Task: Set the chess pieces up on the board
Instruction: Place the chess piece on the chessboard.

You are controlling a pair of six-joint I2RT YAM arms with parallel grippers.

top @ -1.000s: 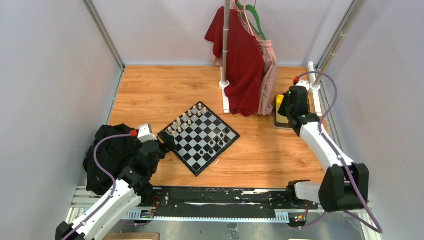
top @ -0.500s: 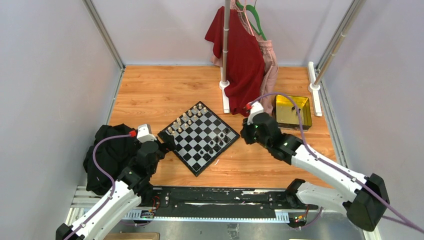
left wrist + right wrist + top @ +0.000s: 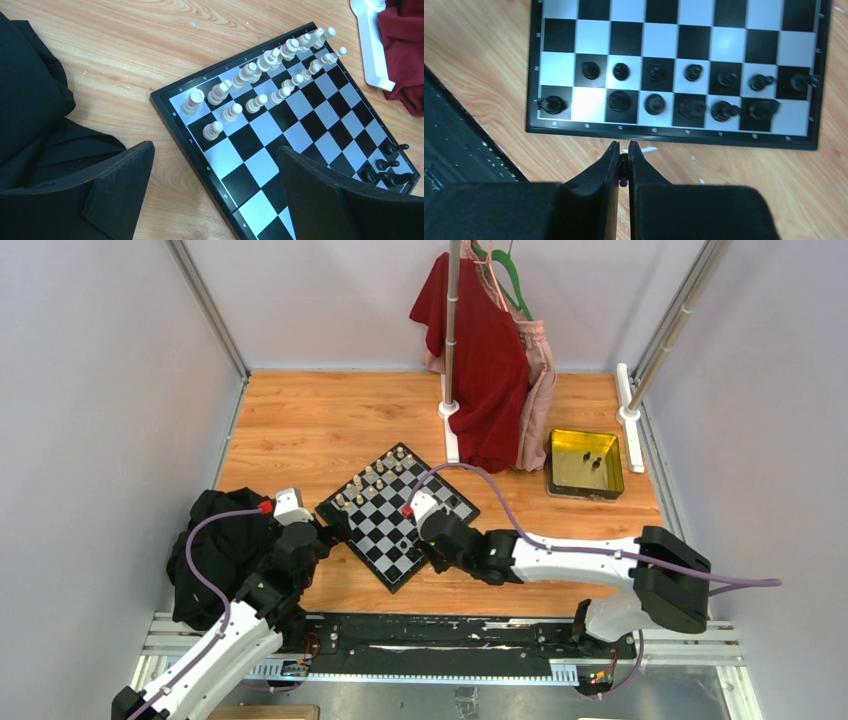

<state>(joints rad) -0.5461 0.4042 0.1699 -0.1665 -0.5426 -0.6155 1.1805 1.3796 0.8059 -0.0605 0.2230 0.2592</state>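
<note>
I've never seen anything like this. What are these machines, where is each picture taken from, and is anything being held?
These are two robot arms, each ending in a two-finger gripper, bolted to a wooden table. The wide picture is from a camera above and behind them; the other two are from cameras on the wrists, looking past each arm's own black fingers. On the table lies a small black-and-white checkered chessboard, with cream chess pieces on one side and black chess pieces on the other. A yellow translucent tray holds two more dark pieces. A black cloth heap lies at the left; a red garment hangs behind. The left gripper is open and empty. The right gripper pinches one tiny black chess piece.
</note>
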